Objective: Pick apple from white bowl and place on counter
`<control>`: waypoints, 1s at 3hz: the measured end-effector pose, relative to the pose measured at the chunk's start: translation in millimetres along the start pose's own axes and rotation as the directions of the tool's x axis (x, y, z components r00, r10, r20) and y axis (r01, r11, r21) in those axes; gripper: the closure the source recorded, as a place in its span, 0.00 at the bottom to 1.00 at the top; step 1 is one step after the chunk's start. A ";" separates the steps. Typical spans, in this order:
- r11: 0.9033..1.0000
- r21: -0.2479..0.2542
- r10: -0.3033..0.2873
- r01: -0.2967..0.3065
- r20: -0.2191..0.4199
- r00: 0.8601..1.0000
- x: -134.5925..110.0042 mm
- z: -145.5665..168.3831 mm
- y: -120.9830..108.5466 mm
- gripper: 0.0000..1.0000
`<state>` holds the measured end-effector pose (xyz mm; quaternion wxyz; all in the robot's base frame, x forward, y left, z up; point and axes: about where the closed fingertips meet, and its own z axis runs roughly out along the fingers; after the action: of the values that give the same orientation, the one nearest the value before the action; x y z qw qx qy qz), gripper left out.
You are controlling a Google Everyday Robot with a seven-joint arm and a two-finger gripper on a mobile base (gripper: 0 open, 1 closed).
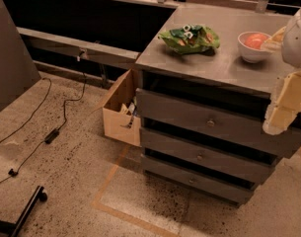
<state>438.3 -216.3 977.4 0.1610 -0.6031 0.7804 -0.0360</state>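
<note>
Gripper point(284, 95) sits at the right edge of the view, in front of the counter's point(214, 58) front edge; it is open. White bowl point(252, 51) stands on the counter just up and left of it, the apple point(256, 40) inside. Green snack bag point(189, 38) lies farther left. Cardboard box point(121, 110) is on the floor, well down-left.

green snack bag point(189, 38), cardboard box point(121, 116), floor cable point(52, 135)
</note>
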 end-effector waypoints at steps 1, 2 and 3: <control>1.000 0.000 0.000 0.000 0.000 1.000 0.0 0.0 -0.1 0.00; 0.992 0.062 0.109 -0.112 0.059 0.992 11.6 -1.4 -16.2 0.00; 0.935 0.172 0.272 -0.309 0.208 0.940 51.1 -11.7 -66.8 0.00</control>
<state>485.7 -284.7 994.6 0.2952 -0.4619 0.8356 -0.0360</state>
